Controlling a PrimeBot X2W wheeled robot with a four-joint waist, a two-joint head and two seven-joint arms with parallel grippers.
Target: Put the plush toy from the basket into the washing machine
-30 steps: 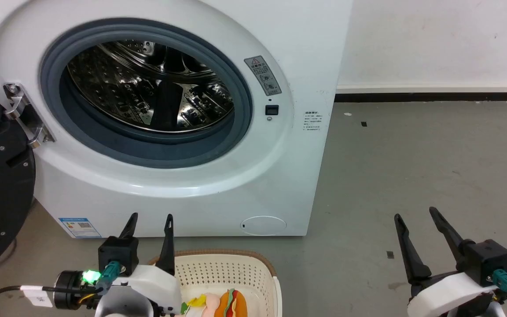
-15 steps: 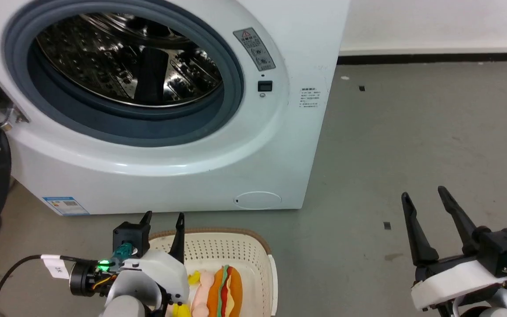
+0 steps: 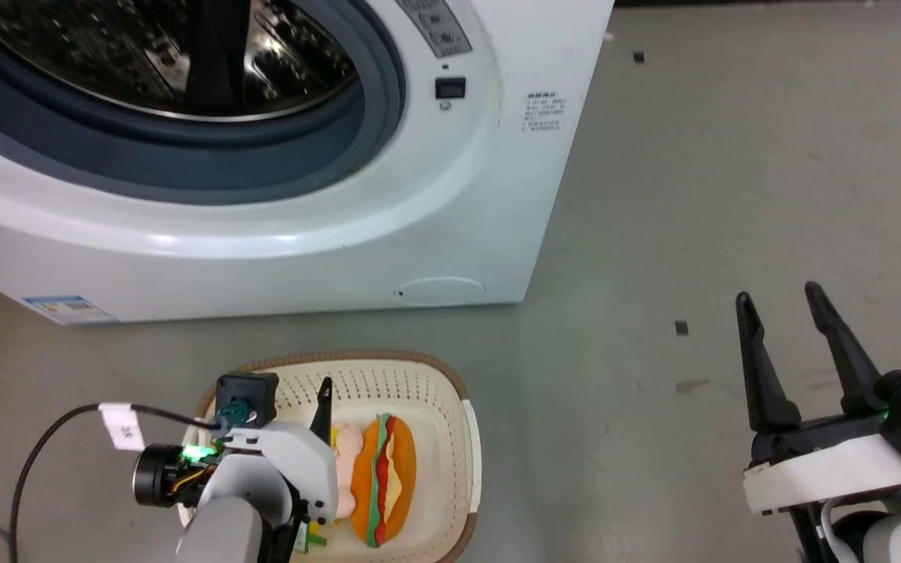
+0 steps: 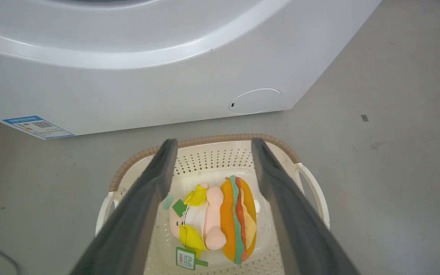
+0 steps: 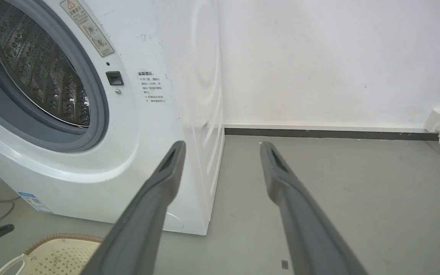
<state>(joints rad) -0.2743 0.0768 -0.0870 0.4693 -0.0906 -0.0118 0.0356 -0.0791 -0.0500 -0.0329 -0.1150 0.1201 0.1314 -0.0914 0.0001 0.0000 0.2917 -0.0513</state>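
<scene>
Plainly the biggest thing is the washing machine [image 3: 341,234], its grey gasket [image 3: 376,109] ringing a steel drum [image 3: 145,55]; the part of the drum that shows holds nothing. It stands on a grey floor [image 3: 693,195].

On that floor, near the machine's front but apart from it, sits the basket [image 3: 419,363]. Its only visible content is the plush toy [image 3: 380,477], lying flat on the bottom, so the toy is not yet lifted.

The left gripper [image 4: 213,143] hangs over the basket's left half with its fingers spread wide and holding nothing. The right gripper [image 3: 777,293], fingers also apart and empty, is well off to the right over bare floor, so the left arm is clearly the nearer one.

In the left wrist view the toy shows between the two fingers, beyond and below their tips. The burger's long axis runs along the way the fingers point, toward the machine, so the open gap spans its short width. The pink figure [image 4: 208,217] lies against the burger's left side, and a green tag [image 4: 185,258] trails at the near end. I judge that a descent could close across both burger and figure.
</scene>
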